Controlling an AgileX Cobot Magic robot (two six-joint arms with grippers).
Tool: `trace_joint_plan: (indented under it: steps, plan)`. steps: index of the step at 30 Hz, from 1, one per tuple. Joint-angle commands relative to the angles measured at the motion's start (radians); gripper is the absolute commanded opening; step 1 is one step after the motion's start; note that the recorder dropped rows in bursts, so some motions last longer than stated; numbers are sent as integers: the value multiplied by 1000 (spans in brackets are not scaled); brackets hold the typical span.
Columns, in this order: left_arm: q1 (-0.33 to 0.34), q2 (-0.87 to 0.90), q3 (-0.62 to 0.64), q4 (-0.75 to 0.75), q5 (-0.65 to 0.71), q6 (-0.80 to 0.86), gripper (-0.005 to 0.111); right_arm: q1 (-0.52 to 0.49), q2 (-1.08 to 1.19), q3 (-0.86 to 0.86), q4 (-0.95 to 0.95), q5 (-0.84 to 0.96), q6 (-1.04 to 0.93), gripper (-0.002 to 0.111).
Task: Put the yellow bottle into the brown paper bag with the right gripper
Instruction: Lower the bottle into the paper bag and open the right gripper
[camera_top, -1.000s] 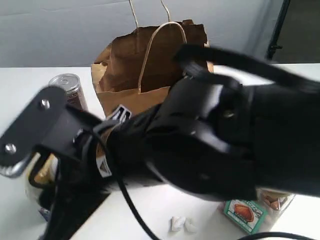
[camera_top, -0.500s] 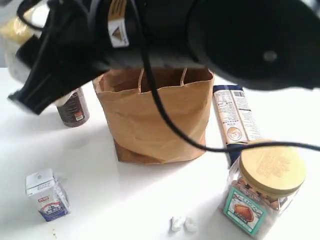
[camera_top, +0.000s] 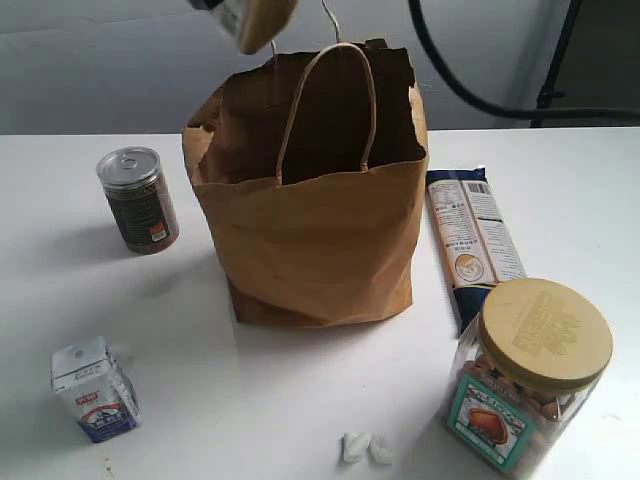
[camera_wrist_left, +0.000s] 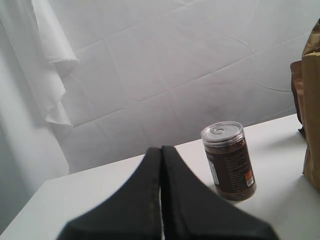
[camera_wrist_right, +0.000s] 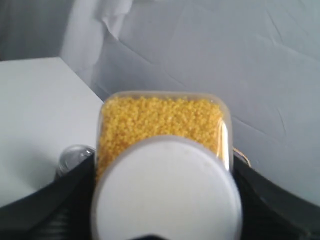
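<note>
We are reading no wording anywhere. Around the brown paper bag (camera_top: 310, 240), print is showing only as blur on the carton (camera_top: 93, 390) at seven o'clock, the jar label (camera_top: 487, 425) at five, the packet (camera_top: 470, 240) at three and the can (camera_top: 138, 200) at nine.

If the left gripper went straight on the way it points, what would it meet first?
Probably nothing near: the left gripper, shut, points past the can, which stands to one side, towards the white backdrop. Depth is unclear.
</note>
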Motion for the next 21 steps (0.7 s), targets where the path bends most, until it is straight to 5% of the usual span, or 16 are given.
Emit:
trace_joint_plan:
  steps: [1,15,21]
  plan:
    - [-4,-2,5,-4,-6,-5,0,-44,-11,-17,-34,32,5,0]
    - [-4,-2,5,-4,-6,-5,0,-66,45,-17,50,161,28,2]
    - [-4,-2,5,-4,-6,-5,0,-66,48,-17,61,190,27,40]
